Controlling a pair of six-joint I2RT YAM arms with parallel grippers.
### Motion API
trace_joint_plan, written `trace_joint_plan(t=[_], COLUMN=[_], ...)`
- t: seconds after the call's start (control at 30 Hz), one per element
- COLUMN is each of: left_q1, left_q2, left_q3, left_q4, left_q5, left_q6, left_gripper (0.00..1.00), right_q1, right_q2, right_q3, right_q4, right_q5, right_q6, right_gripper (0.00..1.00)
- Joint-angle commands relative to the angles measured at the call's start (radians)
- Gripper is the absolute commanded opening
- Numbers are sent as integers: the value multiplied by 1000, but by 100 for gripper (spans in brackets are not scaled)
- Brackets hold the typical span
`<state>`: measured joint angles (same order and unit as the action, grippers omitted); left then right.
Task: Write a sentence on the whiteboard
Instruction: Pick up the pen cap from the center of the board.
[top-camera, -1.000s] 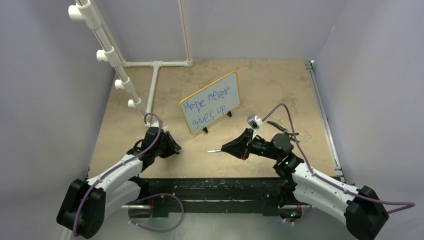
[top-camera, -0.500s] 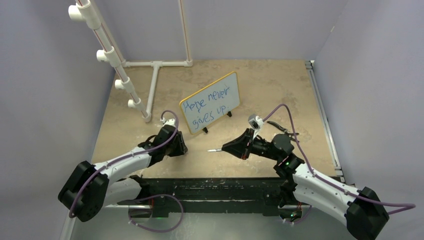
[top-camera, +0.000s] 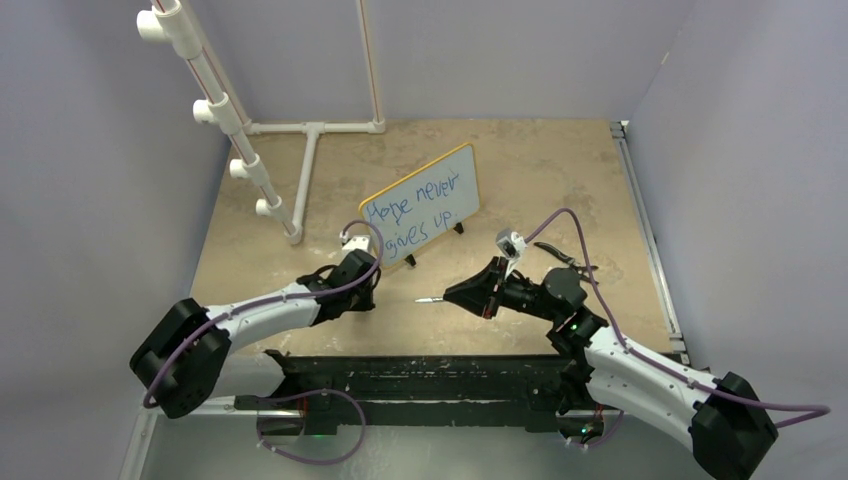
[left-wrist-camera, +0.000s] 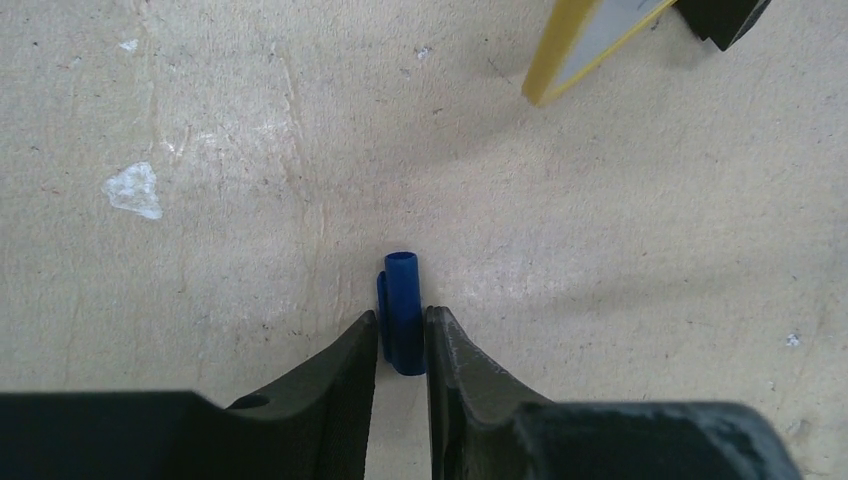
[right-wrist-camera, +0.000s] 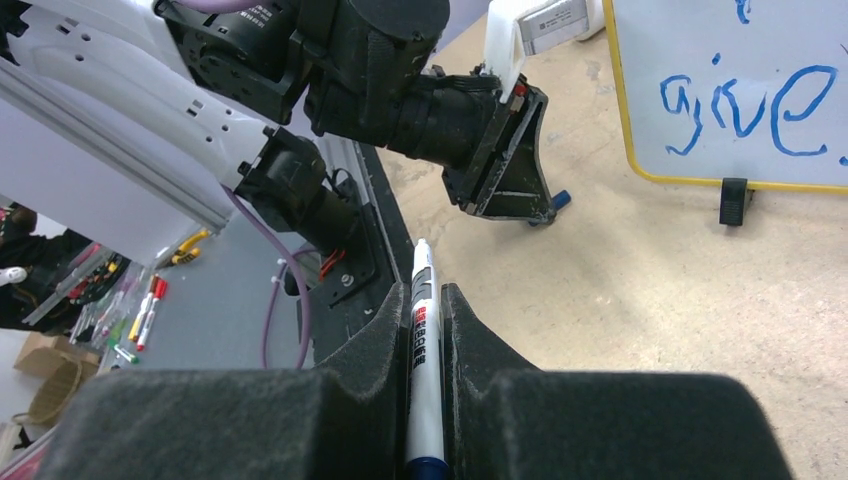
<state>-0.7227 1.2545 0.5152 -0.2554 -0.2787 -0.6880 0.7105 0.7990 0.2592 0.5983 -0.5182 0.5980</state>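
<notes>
The small rectangular whiteboard (top-camera: 440, 170) has rounded corners and a thin yellow-orange frame. It stands on the tan tabletop (top-camera: 520, 160) on two small black feet (top-camera: 410, 261). Across it runs the blue handwritten sentence (top-camera: 418, 213) in two lines, "Hope never" above "gives up." The board's long axis runs slantwise, its left end nearer the arms and its right end farther off, and the written face is turned toward the arms.

The board lies ahead of both grippers. Its near left corner shows just ahead and to the right of the left gripper (left-wrist-camera: 402, 320), apart from it. That gripper's dark fingers press on either side of a short blue plastic marker cap (left-wrist-camera: 402, 300), whose open end points away from the wrist. The right gripper (right-wrist-camera: 425, 292) is clamped on a white marker pen with a red label (right-wrist-camera: 421, 265). The pen's long axis points toward the left gripper, and the board lies ahead to its right.
</notes>
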Motion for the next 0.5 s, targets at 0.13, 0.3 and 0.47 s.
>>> trace_joint_plan(t=[0.13,0.3,0.47], left_q1=[-40,-61,-110], left_q2=[104,98,-54], left_q3=[18,26,23], left_q4=[-99,-76,-5], left_q5=[-43,9,80], left_q6=[13,51,142], left_gripper=[4,0,0], right_q1=[-2,-2,-3], right_q2=[2,-18,-38], right_q3=[28,88,147], right_q4=[-38,-220,-332], right_q5=[37,214,324], right_q6=[-37,-66,-69], right_gripper=[0,0,0])
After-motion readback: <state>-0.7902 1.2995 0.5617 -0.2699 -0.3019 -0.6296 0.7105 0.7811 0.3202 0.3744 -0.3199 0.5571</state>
